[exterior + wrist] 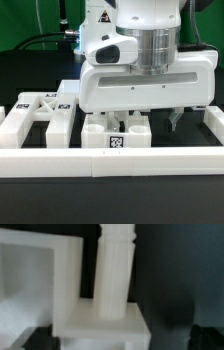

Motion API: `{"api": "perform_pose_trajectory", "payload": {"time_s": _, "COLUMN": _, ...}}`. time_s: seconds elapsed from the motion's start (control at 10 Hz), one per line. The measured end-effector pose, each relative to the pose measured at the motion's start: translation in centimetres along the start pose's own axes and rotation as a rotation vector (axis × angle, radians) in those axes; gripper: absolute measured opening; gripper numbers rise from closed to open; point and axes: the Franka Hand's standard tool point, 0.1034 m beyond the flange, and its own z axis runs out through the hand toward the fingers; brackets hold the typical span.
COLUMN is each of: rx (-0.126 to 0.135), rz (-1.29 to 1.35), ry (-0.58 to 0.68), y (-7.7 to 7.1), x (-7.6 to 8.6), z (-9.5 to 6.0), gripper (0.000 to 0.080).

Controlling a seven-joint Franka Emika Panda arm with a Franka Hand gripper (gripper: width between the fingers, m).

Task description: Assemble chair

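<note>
My wrist view gives what the exterior view hides. A matte white plastic chair leg with a turned shaft and a square end block (108,291) lies straight between my dark fingertips (34,339). My hand (120,338) is apart, with one fingertip on each side of the square end block. A dark gap shows between the block and one fingertip; on the other side I cannot tell whether the pad touches. Just beside the leg's shaft runs the thick edge of a white square-cornered frame part (50,258). The picture is too blurred to tell whether the two touch.

The exterior view shows what my wrist cannot. My hand (153,124) hangs low over the middle of the black bench (110,200), and its broad white body covers much of what lies under it. Toward the exterior view's left lies a matte white X-braced frame (45,108) bearing small black-and-white tags. Under my hand stand squat white blocks (100,130), one with a tag on its front face.

A long low white border rail (110,162) runs across the front, and these parts lie close behind it. A further white piece (205,125) sits on the exterior view's right, near one fingertip. Open bench lies behind the parts on the exterior view's left and in front of the rail.
</note>
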Motion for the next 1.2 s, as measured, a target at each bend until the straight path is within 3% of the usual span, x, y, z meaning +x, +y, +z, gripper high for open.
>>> {"api": "perform_pose_trajectory", "payload": {"time_s": 0.2, "rx": 0.0, "rz": -0.002, "ry": 0.0, "y": 0.0, "x": 0.0, "z": 0.0, "gripper": 0.0392}}
{"api": "perform_pose_trajectory", "payload": {"time_s": 0.3, "rx": 0.0, "rz": -0.002, "ry": 0.0, "y": 0.0, "x": 0.0, "z": 0.0, "gripper": 0.0392}}
{"api": "perform_pose_trajectory", "payload": {"time_s": 0.4, "rx": 0.0, "rz": -0.003, "ry": 0.0, "y": 0.0, "x": 0.0, "z": 0.0, "gripper": 0.021}}
{"api": "perform_pose_trajectory", "payload": {"time_s": 0.5, "rx": 0.0, "rz": -0.003, "ry": 0.0, "y": 0.0, "x": 0.0, "z": 0.0, "gripper": 0.0082}}
{"api": "perform_pose_trajectory", "payload": {"time_s": 0.6, "rx": 0.0, "rz": -0.003, "ry": 0.0, "y": 0.0, "x": 0.0, "z": 0.0, "gripper": 0.0082}}
{"api": "perform_pose_trajectory", "payload": {"time_s": 0.7, "rx": 0.0, "rz": -0.004, "ry": 0.0, "y": 0.0, "x": 0.0, "z": 0.0, "gripper": 0.0032}}
{"api": "perform_pose_trajectory", "payload": {"time_s": 1.1, "rx": 0.001, "rz": -0.002, "ry": 0.0, "y": -0.2, "x": 0.0, "z": 0.0, "gripper": 0.0032}}
{"api": "perform_pose_trajectory", "payload": {"time_s": 1.2, "rx": 0.005, "rz": -0.001, "ry": 0.001, "y": -1.3, "x": 0.1, "z": 0.0, "gripper": 0.0032}}
